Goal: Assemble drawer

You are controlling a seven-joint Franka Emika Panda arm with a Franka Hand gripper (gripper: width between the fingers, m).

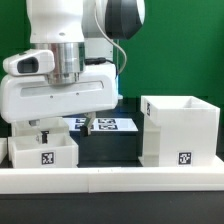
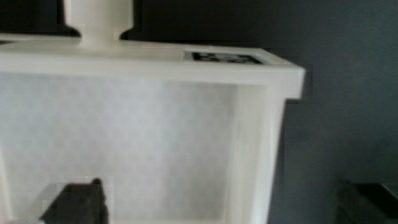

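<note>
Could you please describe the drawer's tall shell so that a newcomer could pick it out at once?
Follow the long white rail along the front of the black table to the exterior view's right. Behind it stands the shell, a white box open at the top, tagged low on its front. It is far taller than the shallow tray at that view's left.

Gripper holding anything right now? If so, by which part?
Nothing gripped: the gripper is open, its fingers astride a side wall of the small tray, not closed on it.
</note>
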